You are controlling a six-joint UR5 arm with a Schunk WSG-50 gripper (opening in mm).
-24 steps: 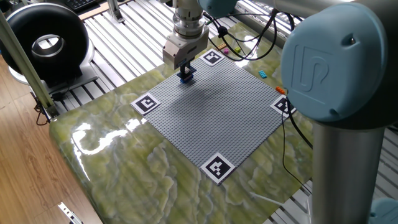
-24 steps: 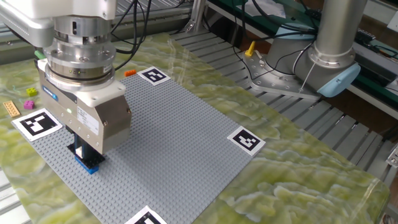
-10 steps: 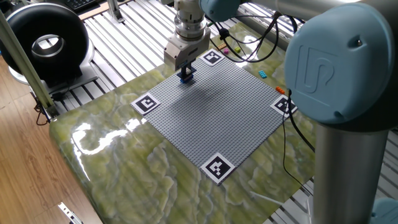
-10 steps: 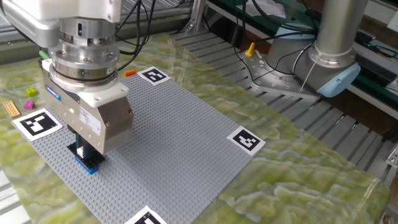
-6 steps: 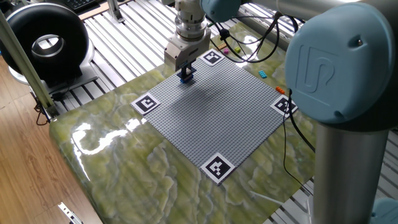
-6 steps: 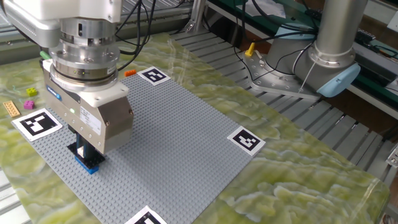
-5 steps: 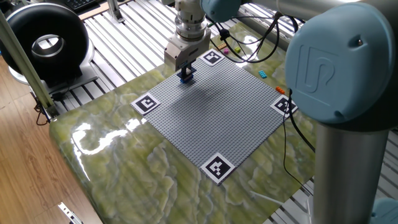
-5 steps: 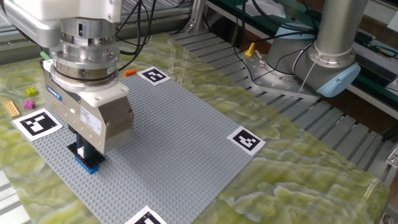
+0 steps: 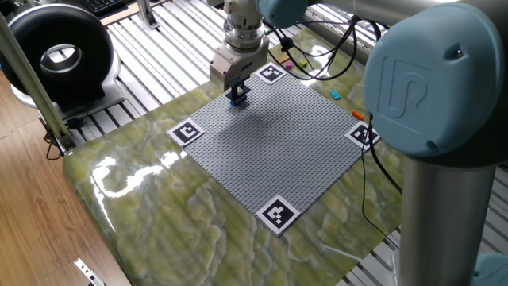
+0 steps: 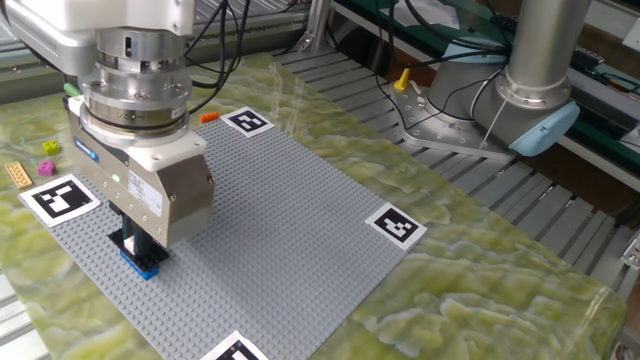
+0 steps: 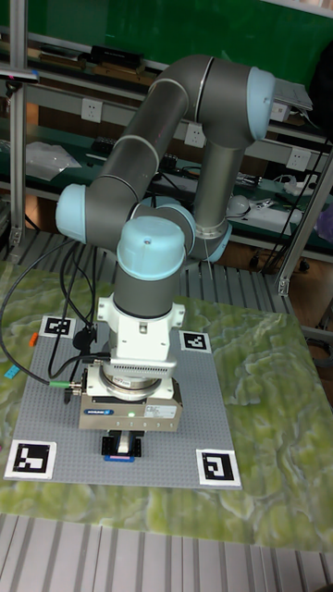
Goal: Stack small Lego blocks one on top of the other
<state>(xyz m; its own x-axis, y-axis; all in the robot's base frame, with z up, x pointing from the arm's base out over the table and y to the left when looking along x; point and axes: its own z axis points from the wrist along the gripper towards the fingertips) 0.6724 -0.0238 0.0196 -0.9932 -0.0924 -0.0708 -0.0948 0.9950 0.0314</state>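
A dark blue small Lego block [image 10: 141, 262] sits on the grey baseplate [image 10: 285, 215] near its left edge. My gripper [image 10: 132, 245] stands upright right over it, its black fingers [image 10: 121, 241] down on either side and tight against the block. The one fixed view has the same block [image 9: 237, 98] under the gripper [image 9: 237, 89] at the plate's far side. In the tall fixed view the gripper [image 11: 122, 446] hides most of the block [image 11: 122, 456]. Loose blocks lie off the plate: magenta [image 10: 48, 148], tan [image 10: 18, 175], orange [image 10: 209, 117], cyan [image 9: 336, 94].
Black-and-white marker squares [image 10: 394, 226] sit at the baseplate's corners. The arm's base and cables [image 10: 520, 90] stand beyond the table's right edge. A black ring-shaped device [image 9: 55, 56] rests on the slatted frame to the left. The green marbled tabletop [image 9: 159, 214] surrounds the plate.
The gripper has shifted only a few pixels since the oldest frames. The blue block has stayed in the same spot on the plate.
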